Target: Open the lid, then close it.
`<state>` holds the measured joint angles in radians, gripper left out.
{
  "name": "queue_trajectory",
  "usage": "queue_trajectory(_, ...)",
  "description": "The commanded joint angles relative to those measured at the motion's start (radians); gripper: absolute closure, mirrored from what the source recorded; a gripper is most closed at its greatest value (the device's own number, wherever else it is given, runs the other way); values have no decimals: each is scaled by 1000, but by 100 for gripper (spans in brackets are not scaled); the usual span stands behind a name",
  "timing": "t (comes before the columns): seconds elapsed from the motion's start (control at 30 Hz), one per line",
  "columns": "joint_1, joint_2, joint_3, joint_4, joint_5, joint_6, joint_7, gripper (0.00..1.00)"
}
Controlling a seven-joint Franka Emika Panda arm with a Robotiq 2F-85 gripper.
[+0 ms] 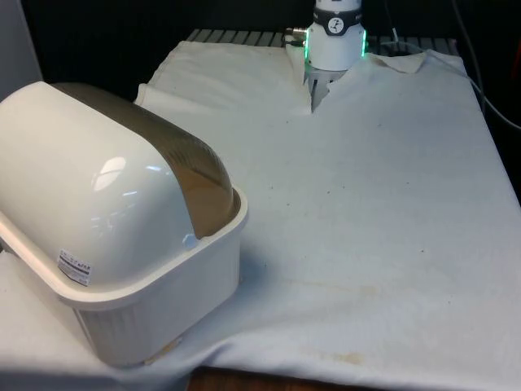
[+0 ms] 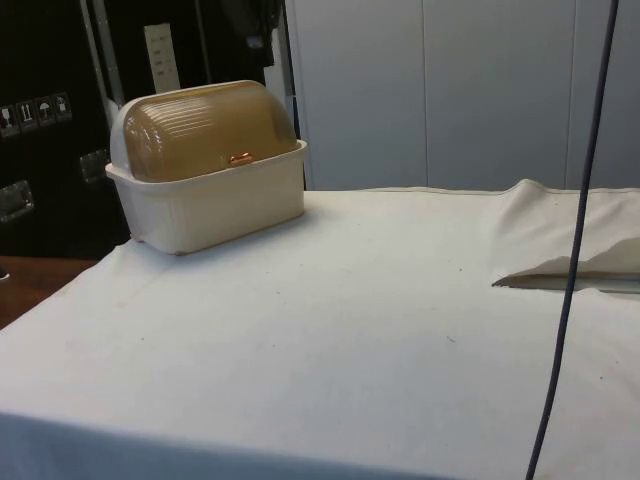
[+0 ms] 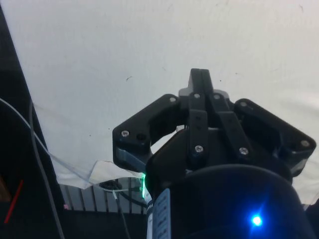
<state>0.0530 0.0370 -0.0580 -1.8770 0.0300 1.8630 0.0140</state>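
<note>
A cream bread box (image 1: 155, 301) stands at the front view's left, near the table's front edge, with its back to that camera. Its brown see-through roll lid (image 1: 191, 175) curves over the top and down the far side. In the side view the bread box (image 2: 215, 210) has the lid (image 2: 215, 130) down over its front, and a small copper handle (image 2: 241, 158) rests at the rim. In the wrist view my gripper (image 3: 200, 74) hangs well above bare white cloth, its fingers together with nothing between them. The box is far from it.
The white cloth (image 1: 366, 244) covers the table and has a raised fold and slit (image 1: 313, 102) by the robot's base (image 1: 338, 37). A dark cable (image 2: 575, 250) hangs down in the side view. Dark cabinets stand behind the box.
</note>
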Motion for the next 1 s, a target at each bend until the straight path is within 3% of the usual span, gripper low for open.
queue_trajectory(0.0,1,1,0,1,0,0,0,100)
queue_trajectory(0.53,0,1,2,-11,-6,5,1,100)
queue_trajectory(0.77,-2,21,-4,-44,-13,75,4,100)
queue_trajectory(0.8,-1,20,-3,-36,-7,54,1,100)
queue_trajectory(0.83,-3,28,-5,-54,-13,95,4,100)
queue_trajectory(0.97,-6,51,-6,-64,-11,127,4,100)
